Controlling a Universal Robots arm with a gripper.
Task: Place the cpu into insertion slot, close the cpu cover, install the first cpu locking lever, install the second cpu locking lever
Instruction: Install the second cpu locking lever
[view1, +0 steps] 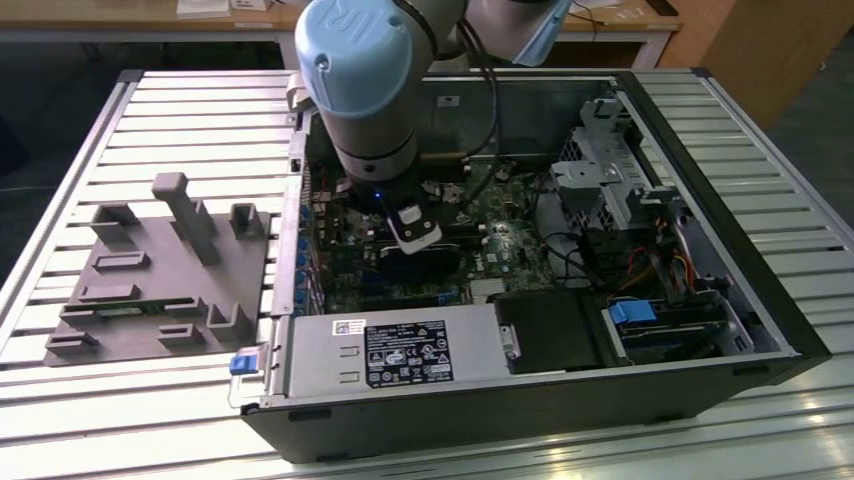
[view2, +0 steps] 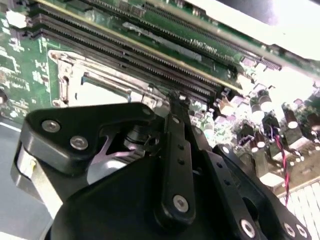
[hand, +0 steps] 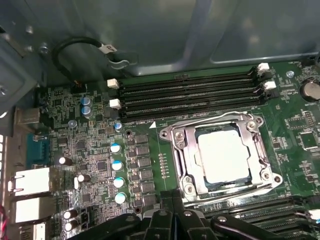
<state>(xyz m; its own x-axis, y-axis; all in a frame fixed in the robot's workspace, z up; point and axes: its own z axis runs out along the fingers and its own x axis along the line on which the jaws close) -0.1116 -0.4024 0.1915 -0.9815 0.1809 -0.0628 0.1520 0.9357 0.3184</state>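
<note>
Black and jointed, the gripper hangs low inside the open computer case, just over the green motherboard. In the second wrist view its slim fingers run together to a single tip with no gap visible between them, so they look drawn closed, and nothing is seen clamped there. That tip sits at the edge of the socket's metal frame; whether it actually touches the frame I cannot tell.

In the first wrist view the cpu lies flat in the insertion slot, its pale silvery top showing through the square window of the cpu cover. The cover lies down flat over the chip, framing it on all sides. Thin metal rods run along the frame's edges, but whether they are latched I cannot tell.

Taking the exterior view from its left: a grey fixture block with upright pegs rests on the slatted table, close beside the case. Next comes the case, with the arm's pale blue joint reaching down into it and hiding much of the board. A grey power supply with a label lies along the case's near side, and drive cages and loose cables fill the exterior view's right. Long black memory slots run just beside the socket.
</note>
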